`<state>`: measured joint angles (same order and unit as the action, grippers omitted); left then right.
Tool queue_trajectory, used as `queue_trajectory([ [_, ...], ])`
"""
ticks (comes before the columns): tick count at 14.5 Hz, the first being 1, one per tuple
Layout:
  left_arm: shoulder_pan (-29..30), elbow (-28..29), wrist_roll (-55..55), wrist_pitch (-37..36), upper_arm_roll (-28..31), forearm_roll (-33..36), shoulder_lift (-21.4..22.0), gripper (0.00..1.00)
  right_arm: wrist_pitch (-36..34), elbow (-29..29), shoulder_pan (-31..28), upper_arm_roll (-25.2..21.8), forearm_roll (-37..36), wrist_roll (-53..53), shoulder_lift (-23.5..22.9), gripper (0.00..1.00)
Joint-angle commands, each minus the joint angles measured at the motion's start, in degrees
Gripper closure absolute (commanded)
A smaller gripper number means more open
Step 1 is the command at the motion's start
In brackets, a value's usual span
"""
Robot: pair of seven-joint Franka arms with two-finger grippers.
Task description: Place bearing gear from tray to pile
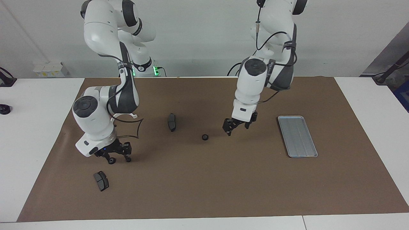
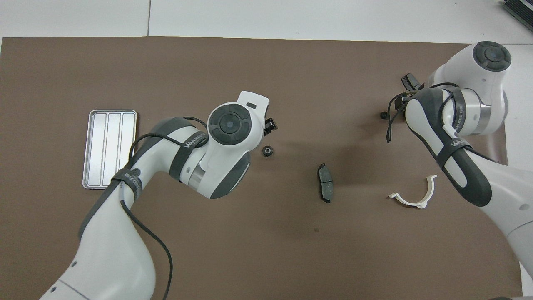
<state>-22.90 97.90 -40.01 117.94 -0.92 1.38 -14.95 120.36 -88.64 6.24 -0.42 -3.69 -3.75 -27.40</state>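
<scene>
a white table (image 1: 32, 127) stood before a pale wall, most of it covered by a brown mat (image 1: 204, 185). at the lower left of the facing view, the right gripper (image 1: 119, 159) hung well above the mat with its fingers spread. a small black round piece (image 1: 111, 160) sat at one fingertip; whether it was a gear could not be told. below it lay a dark grey brake pad (image 1: 101, 180). a white curved plastic clip (image 2: 416, 198) lay by the right arm. near the centre rested a second dark grey brake pad (image 1: 172, 122), then a small black round gear (image 1: 205, 137) on the mat. just right of it, the left gripper (image 1: 238, 129) hovered high, fingers apart and holding nothing. at the right lay the flat silver-grey grooved metal tray (image 1: 297, 136), well apart from the gear.
</scene>
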Motion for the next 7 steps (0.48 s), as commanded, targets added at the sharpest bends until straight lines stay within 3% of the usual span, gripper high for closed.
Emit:
queue_trajectory([
  [1, 6.97, 2.73, 12.98, -5.51, -0.75, -0.23, 4.66, 0.00, 0.93, -1.36, 7.80, 0.25, 0.35, -11.85, 1.30, 0.22],
  [7, 19.02, 3.17, 33.46, -11.14, -0.83, -2.35, 7.74, 0.00, 4.00, -1.27, 21.52, 1.30, 0.44, -29.36, -0.19, 0.24],
])
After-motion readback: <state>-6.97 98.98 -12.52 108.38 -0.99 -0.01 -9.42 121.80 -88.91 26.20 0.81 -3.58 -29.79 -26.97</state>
